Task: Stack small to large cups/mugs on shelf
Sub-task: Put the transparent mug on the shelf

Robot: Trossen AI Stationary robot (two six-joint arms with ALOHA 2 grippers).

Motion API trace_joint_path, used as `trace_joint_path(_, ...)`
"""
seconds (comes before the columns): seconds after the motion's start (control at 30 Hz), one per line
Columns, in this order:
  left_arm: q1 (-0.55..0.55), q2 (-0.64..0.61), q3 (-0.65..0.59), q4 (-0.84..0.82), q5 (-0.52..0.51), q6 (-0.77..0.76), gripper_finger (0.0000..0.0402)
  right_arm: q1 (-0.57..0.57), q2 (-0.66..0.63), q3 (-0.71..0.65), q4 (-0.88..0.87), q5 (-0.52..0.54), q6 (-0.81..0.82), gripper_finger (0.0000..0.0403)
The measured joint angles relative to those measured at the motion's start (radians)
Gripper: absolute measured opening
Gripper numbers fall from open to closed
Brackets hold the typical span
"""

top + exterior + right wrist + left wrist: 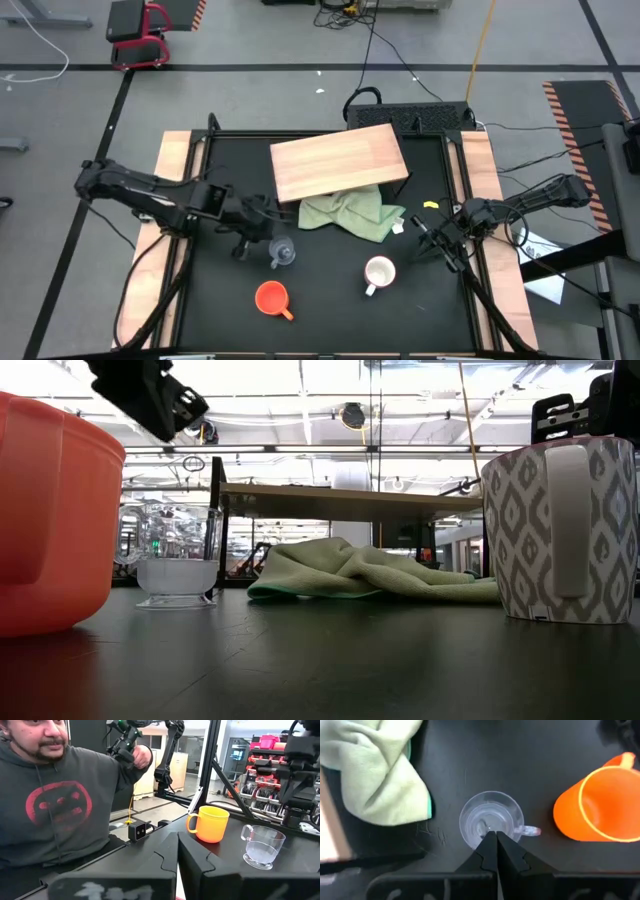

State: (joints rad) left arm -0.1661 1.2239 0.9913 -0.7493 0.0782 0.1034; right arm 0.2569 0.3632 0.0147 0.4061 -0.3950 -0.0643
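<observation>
The left gripper (pixel 262 236) hung low over the black table (pixel 330 300), just beside and above the glass cup (pixel 282 251), with its fingers (pixel 496 851) pressed flat together and nothing between them. From its own wrist camera the joined tips overlapped the cup's near rim, though whether they touched the glass could not be told; the low view showed that arm's dark body raised above the cup (pixel 177 555). The cup stood upright on the table, its little handle pointing toward the orange mug (pixel 272 297), which stood nearer the table's front edge and well apart from the shelf (pixel 338 160). The shelf, a tan wooden board on dark legs, stood at the back of the table with nothing on it, and a crumpled green cloth (pixel 352 212) lay partly under its front edge. The white mug (pixel 379 272), patterned in grey, stood upright in front of the cloth and to the right of the glass cup. The right gripper (pixel 424 230) waited at the table's right side, beyond the white mug, its fingers (pixel 195 855) likewise clamped together on nothing. A person (pixel 55 795) in a dark hooded top sat past the table's edge in the right wrist view.
</observation>
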Motion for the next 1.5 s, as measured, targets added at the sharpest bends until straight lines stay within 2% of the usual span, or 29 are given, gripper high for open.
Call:
trace_joint_path(0.2,0.000,0.069,0.001,0.017,0.010,0.029,0.0000,0.000,0.000,0.000,0.000,0.000,-0.002,0.0000)
trace_joint_path(0.4,0.003,0.081,0.004,-0.001,0.010,0.007,0.0000,0.000,0.000,0.000,0.000,0.000,0.000,0.0000)
trace_joint_path(0.67,0.014,0.111,0.159,-0.061,0.019,0.088,0.0000,0.000,0.000,0.000,0.000,0.000,-0.002,0.0000)
trace_joint_path(0.9,0.062,0.213,0.241,-0.082,0.036,0.209,0.0000,0.000,0.000,0.000,-0.002,0.000,-0.001,0.0000)
trace_joint_path(1.13,0.090,0.319,0.247,-0.120,0.059,0.254,0.0000,0.000,0.000,0.000,-0.004,0.000,0.000,0.0000)
trace_joint_path(1.5,0.081,0.321,0.247,-0.132,0.112,0.219,0.0000,0.000,0.000,0.000,-0.039,0.000,-0.004,0.0000)
